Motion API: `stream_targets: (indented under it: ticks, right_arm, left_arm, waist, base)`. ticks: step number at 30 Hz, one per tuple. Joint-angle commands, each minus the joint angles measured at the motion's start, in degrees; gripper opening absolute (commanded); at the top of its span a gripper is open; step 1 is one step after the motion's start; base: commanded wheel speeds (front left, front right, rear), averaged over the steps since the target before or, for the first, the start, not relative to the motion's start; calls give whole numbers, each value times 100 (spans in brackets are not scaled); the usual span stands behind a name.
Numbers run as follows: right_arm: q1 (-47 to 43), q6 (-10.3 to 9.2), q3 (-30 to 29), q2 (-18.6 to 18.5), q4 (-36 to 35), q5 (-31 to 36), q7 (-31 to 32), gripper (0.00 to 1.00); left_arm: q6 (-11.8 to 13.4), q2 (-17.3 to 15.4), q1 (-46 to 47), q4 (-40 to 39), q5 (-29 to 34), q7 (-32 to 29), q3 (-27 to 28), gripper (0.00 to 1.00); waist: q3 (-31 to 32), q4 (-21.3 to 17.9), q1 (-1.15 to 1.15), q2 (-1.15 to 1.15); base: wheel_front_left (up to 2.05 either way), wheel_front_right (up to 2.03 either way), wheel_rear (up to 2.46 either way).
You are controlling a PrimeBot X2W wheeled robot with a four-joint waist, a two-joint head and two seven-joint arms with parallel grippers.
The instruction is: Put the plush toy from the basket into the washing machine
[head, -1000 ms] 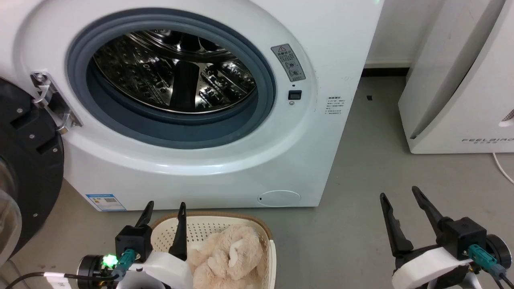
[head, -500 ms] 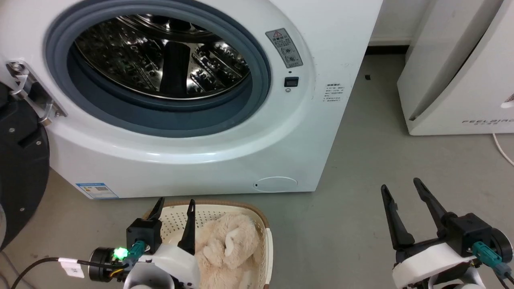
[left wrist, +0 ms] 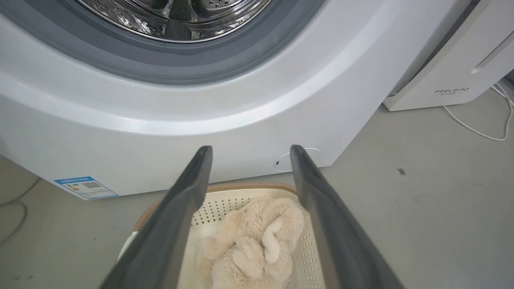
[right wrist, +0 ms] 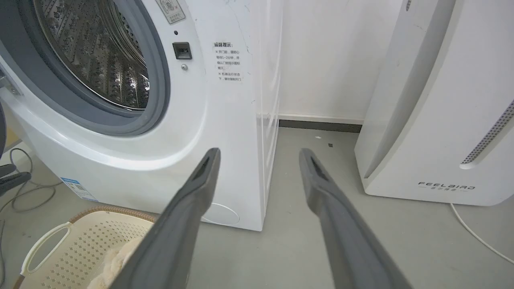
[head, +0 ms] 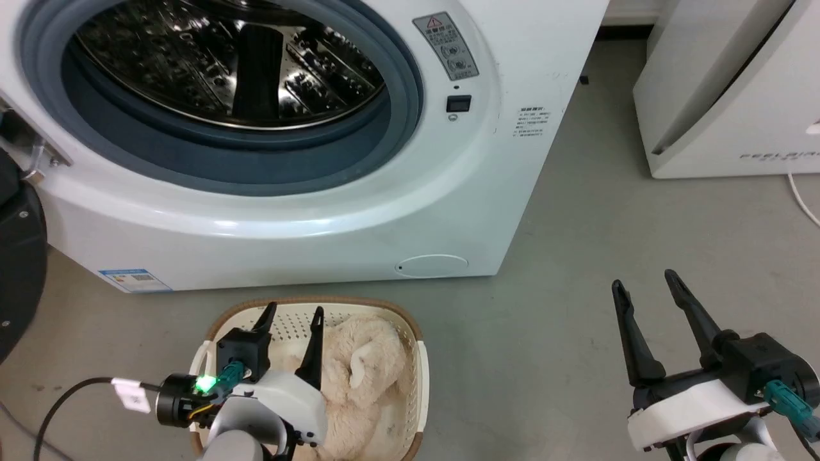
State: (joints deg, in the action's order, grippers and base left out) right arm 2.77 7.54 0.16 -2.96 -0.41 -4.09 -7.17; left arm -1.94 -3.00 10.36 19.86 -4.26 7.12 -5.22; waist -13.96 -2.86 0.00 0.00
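The washing machine stood ahead of both pincers, its porthole open. The white FEELBIRD appliance stood beyond the right pincer, which hung over the grey floor, its fingers spread wide and holding nothing. The basket sat on the floor under the left pincer, well apart from the right one. The plush toy lay curled in the basket, below the left pincer, whose fingers were parted and gripped nothing.
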Motion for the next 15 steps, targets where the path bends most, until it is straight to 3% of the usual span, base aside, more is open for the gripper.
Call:
stream_targets:
  ticks: [1, 15]
  right_arm:
    - [118, -3, -13, 4, -33, -28, -60, 100]
    - [265, -3, 56, 5, -56, -87, -227, 100]
  left_arm:
    - [-48, -45, 184, 225, -59, 34, -54, 100]
    - [-241, -67, 959, 1769, -241, -5, -407, 100]
  waist:
    - [-98, -23, 0, 0]
    - [-619, -102, 0, 0]
  base:
    - [0, 0, 0]
    - [0, 0, 0]
